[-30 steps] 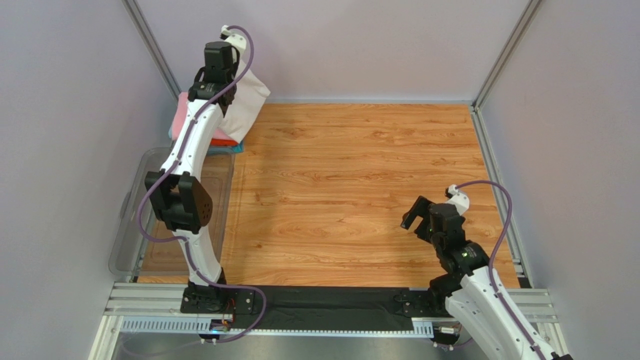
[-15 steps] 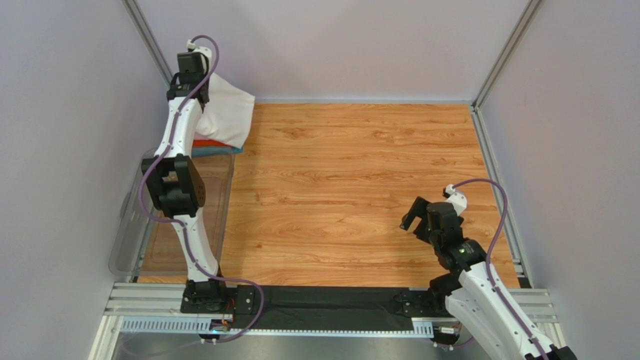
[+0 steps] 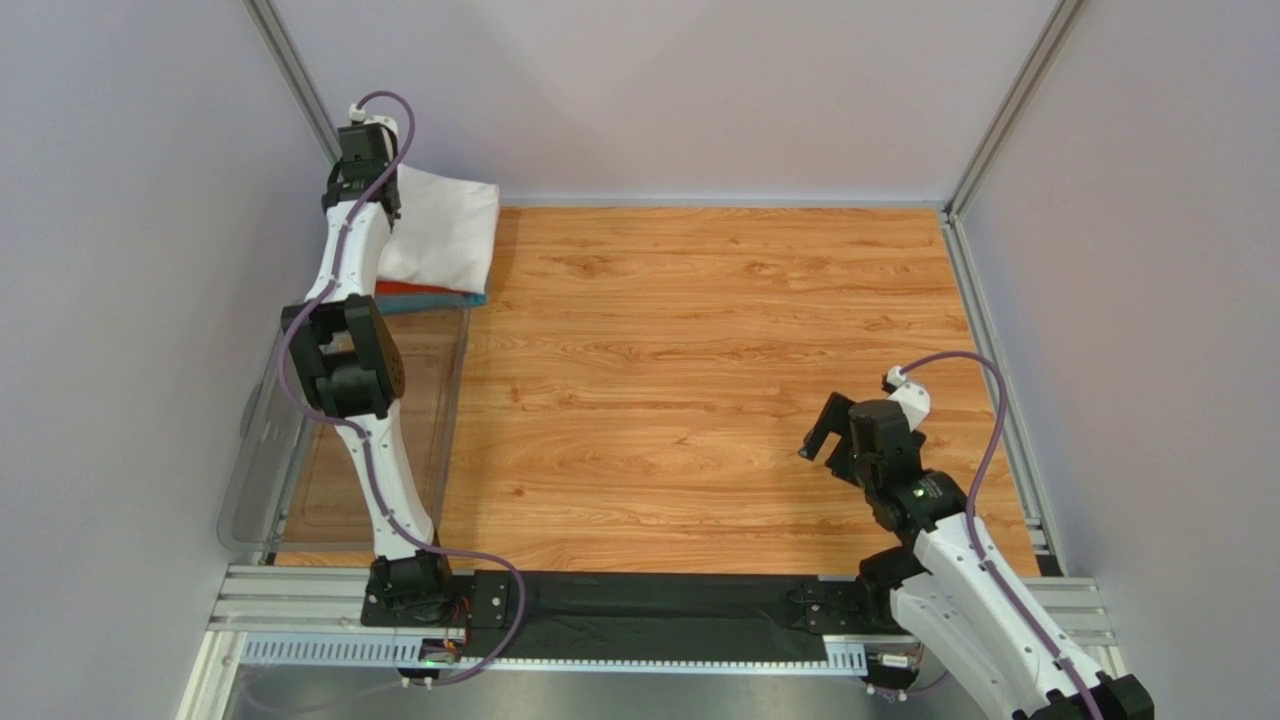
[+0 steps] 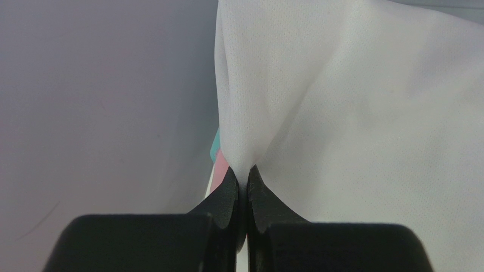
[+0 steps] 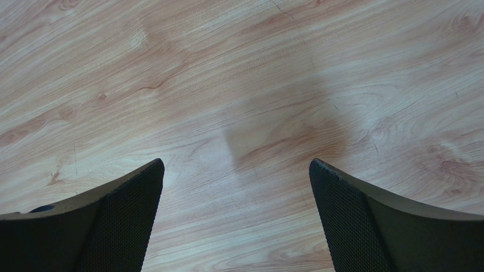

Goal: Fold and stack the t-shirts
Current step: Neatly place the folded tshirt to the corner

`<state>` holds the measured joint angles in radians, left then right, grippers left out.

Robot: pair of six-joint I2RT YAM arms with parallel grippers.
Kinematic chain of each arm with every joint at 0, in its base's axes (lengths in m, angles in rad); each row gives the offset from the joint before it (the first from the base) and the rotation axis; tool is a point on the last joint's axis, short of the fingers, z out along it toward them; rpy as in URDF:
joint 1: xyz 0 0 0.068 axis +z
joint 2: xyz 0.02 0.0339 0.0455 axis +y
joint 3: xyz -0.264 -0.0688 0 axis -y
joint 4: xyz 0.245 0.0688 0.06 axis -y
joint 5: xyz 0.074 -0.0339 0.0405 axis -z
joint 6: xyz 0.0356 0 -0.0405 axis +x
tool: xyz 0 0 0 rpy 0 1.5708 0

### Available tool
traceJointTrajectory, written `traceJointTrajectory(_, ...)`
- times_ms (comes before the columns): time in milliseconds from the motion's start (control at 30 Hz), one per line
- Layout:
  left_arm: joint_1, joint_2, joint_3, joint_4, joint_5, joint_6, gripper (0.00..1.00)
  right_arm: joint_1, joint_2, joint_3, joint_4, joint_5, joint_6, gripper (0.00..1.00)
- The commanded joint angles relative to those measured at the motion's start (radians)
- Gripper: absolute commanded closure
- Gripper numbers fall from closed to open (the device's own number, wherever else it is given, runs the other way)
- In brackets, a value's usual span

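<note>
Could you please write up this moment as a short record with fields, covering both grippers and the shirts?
left gripper: shut, pinching an edge of the white t-shirt
right gripper: open, holding nothing, above the bare wooden table
white t-shirt: folded, on top of the pile in the far left corner
beneath it: edges of an orange-red t-shirt and a teal t-shirt
clear bin: at the table's left edge, nearer than the pile
</note>
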<state>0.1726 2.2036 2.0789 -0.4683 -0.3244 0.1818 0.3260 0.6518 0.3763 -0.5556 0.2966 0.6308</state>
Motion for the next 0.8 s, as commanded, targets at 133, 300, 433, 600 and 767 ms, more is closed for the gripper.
traceJointTrajectory(133,0.033,0.007,0.02,0.074,-0.067,-0.027,1.0,-0.001,0.009,0.041,0.048,0.03,-0.008,0.0)
traceJointTrajectory(300,0.036,-0.011,0.02,0.077,-0.07,-0.048,0.16,-0.001,0.006,0.038,0.046,0.022,-0.01,0.0)
traceJointTrajectory(433,0.036,-0.045,-0.005,0.074,-0.032,-0.088,0.0,-0.001,0.0,0.036,0.046,0.016,-0.013,0.0)
traceJointTrajectory(600,0.034,-0.133,-0.066,0.071,0.065,-0.159,0.0,-0.002,-0.009,0.038,0.046,0.006,-0.02,0.0)
traceJointTrajectory(767,-0.01,-0.191,-0.146,0.08,0.094,-0.176,0.0,-0.001,-0.014,0.038,0.046,-0.013,-0.029,0.0)
